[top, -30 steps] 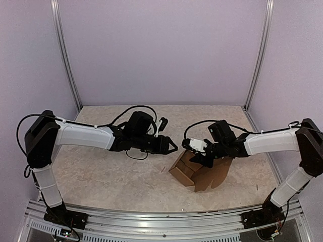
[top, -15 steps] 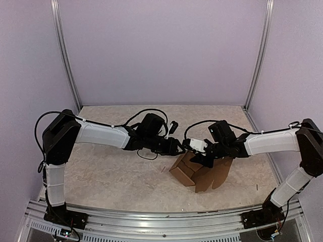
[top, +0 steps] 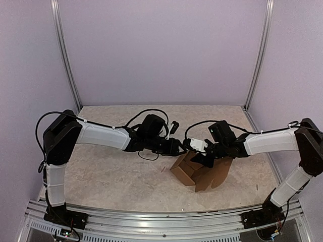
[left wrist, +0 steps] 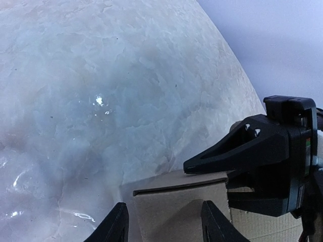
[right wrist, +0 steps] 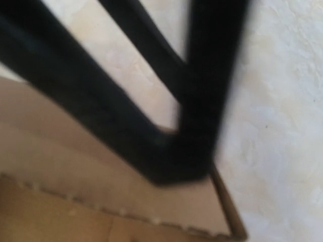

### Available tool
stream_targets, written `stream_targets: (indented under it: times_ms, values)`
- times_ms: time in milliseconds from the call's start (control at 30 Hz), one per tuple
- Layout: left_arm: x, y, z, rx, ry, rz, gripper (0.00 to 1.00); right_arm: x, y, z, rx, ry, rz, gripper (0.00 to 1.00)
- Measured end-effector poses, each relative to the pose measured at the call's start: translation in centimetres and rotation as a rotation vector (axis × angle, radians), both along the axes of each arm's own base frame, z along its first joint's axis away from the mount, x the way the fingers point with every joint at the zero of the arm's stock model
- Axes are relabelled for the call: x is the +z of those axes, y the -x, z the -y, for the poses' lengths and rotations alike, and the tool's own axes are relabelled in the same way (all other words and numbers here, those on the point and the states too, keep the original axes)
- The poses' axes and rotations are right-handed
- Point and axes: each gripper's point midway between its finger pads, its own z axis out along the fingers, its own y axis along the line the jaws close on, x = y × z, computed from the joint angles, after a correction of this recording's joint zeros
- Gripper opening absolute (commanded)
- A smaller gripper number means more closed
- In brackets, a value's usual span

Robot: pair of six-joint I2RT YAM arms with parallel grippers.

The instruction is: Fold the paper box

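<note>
jaws first: the left gripper [top: 178, 146] is seen with its jaws partly apart, a clear gap showing between the two black fingertips [left wrist: 117, 227], and nothing is pinched in them. from the left wrist view the top edge of a cardboard panel is seen just beyond that gap, very close, though actual contact can't be made out. the right gripper [top: 202, 157] is closed down narrow on the upper edge of the paper box [top: 189, 174], with a cardboard flap caught between its fingers. the right wrist view is too blurred for more than that to be told. the paper box is plain brown cardboard and only half formed: walls are stood up around an open top, and a panel with rounded tabs is splayed out on the near right side. it's sat right of centre on the surface [top: 111, 176], which is a pale marbled beige. lilac walls [top: 161, 50] are set around it, with aluminium posts [top: 63, 55] in the back corners and a metal rail [top: 151, 222] along the near edge.
</note>
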Motion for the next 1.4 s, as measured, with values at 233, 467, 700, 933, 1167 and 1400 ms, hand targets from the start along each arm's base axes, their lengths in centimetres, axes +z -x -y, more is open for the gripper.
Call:
stream_targets:
  times_ms: [233,467,700,933,1167,1400]
  values:
    - [-3.1,0.0,-4.3,0.111,-0.051,-0.059,0.51,0.0,-1.1,0.3,-0.056,0.007,0.032,0.24]
    - [-6.4,-0.2,-6.2,0.152,-0.066,-0.163,0.51,0.2,-2.2,0.7,-0.109,0.012,0.091,0.25]
    - [-6.2,-1.8,-2.2,0.069,0.01,-0.145,0.5,0.1,-2.4,0.7,-0.125,0.018,0.096,0.27]
    - [-6.2,-2.0,-1.4,0.033,0.034,-0.14,0.5,0.1,-2.9,0.2,-0.123,0.02,0.089,0.31]
    - [-6.2,-1.6,-1.1,0.018,0.039,-0.142,0.5,-1.2,-3.0,-0.4,-0.105,0.045,0.064,0.35]
    - [-6.4,-1.3,-1.1,0.016,0.062,-0.132,0.5,-2.1,-2.7,-0.7,-0.098,0.065,0.035,0.25]
